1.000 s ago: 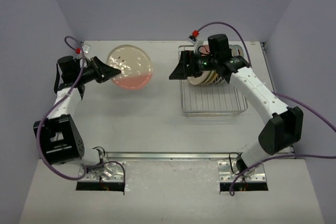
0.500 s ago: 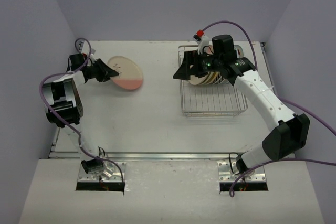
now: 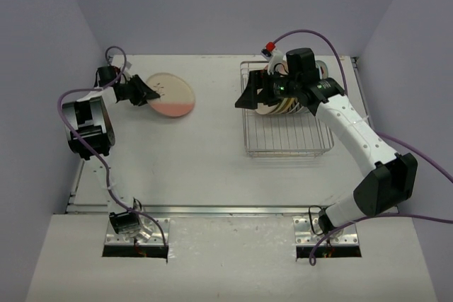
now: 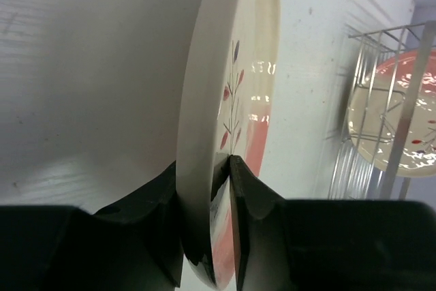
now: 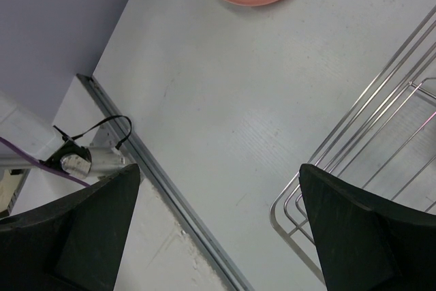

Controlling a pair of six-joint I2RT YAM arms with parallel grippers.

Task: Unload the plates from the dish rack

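Your left gripper is nearly closed on the rim of the pink-rimmed plate. In the left wrist view one finger lies against the plate's cream underside. The other sits against its decorated face, with only the thickness of the rim between them. From above, the grip is on the plate's 9 o'clock edge. The plate is at about 10 o'clock on the surface, well apart from the rack. It looks tilted rather than flat, but you cannot tell from these views how much of it touches the surface.

Your right gripper is spread wide and has hold of nothing. It hovers at the rack's 9 o'clock side and points toward 9 o'clock. In its wrist view the two dark fingers frame bare surface, with the rack's rounded wire corner at 3 o'clock and the pink-rimmed plate at 12 o'clock.

The rack is at about 1 o'clock on the surface. The remaining plates stand on edge, packed together at its 12 o'clock end, just beside the right gripper and partly hidden by the arm. The rack's 6 o'clock half shows only wire grid.
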